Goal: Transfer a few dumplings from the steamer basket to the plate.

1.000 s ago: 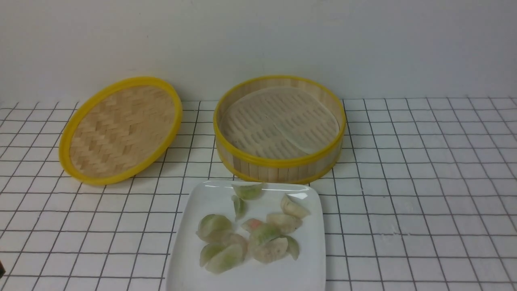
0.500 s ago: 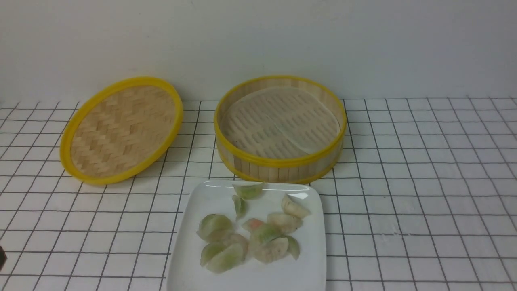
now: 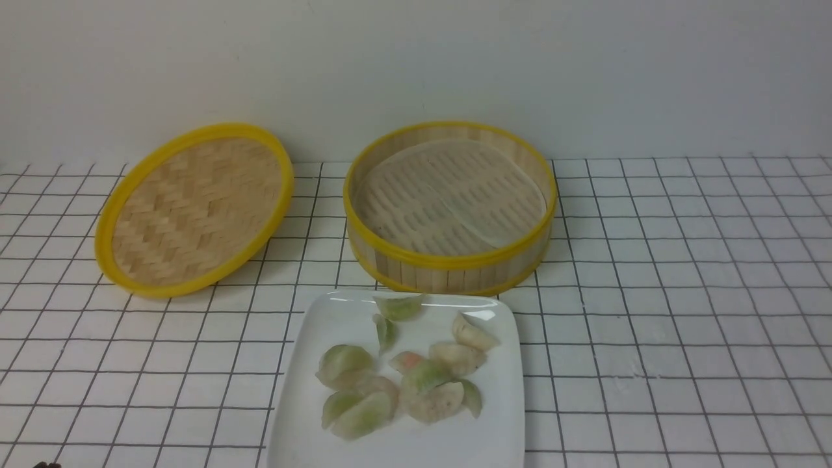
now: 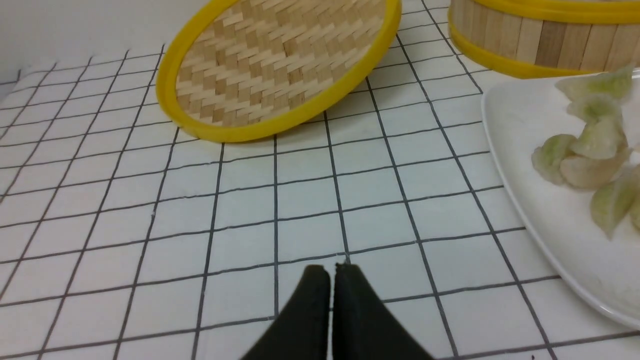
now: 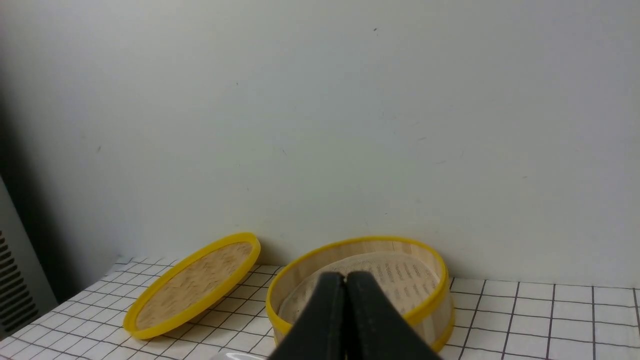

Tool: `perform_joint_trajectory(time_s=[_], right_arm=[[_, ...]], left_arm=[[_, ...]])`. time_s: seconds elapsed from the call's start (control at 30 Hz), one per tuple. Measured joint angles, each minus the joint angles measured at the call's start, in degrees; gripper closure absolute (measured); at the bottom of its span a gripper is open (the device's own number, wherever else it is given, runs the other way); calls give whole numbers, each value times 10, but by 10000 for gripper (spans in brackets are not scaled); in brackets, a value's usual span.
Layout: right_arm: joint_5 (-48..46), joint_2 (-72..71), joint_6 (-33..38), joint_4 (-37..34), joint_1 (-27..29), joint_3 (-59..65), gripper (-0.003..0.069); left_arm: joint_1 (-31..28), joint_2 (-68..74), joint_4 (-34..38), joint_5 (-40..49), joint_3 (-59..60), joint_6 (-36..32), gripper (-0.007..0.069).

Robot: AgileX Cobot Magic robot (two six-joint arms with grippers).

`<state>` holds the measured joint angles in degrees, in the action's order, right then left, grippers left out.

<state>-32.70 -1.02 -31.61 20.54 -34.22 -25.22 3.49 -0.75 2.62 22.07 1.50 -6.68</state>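
Several pale green dumplings (image 3: pixel 396 380) lie on the white square plate (image 3: pixel 500 429) at the front centre. The steamer basket (image 3: pixel 448 260) stands behind the plate; only its pale perforated liner (image 3: pixel 448 195) shows inside, no dumplings. My left gripper (image 4: pixel 331 272) is shut and empty, low over the tiled table left of the plate (image 4: pixel 525 115), with bare table showing there. My right gripper (image 5: pixel 345 277) is shut and empty, raised, facing the basket (image 5: pixel 430 300). In the front view only a dark speck (image 3: pixel 44 465) shows at the bottom left corner.
The shallow woven bamboo lid (image 3: pixel 195 208) leans tilted at the back left, also in the left wrist view (image 4: pixel 280 65) and the right wrist view (image 5: pixel 195 285). A pale wall (image 3: pixel 416 65) runs behind the white gridded table.
The dark bit at the front view's left edge has dropped from mid-height of the lower corner to the very bottom. Dumplings, plate, basket and lid have not moved.
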Motion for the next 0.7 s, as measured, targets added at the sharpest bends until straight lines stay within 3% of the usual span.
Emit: perform_joint_trajectory(time_s=[0.6, 0.7], right_arm=[[0, 0, 1, -2, 0, 0, 669], [0, 0, 46, -56, -1, 0, 669]], left_arm=[[0, 0, 0, 0, 0, 0, 631], [0, 0, 0, 0, 0, 0, 631]])
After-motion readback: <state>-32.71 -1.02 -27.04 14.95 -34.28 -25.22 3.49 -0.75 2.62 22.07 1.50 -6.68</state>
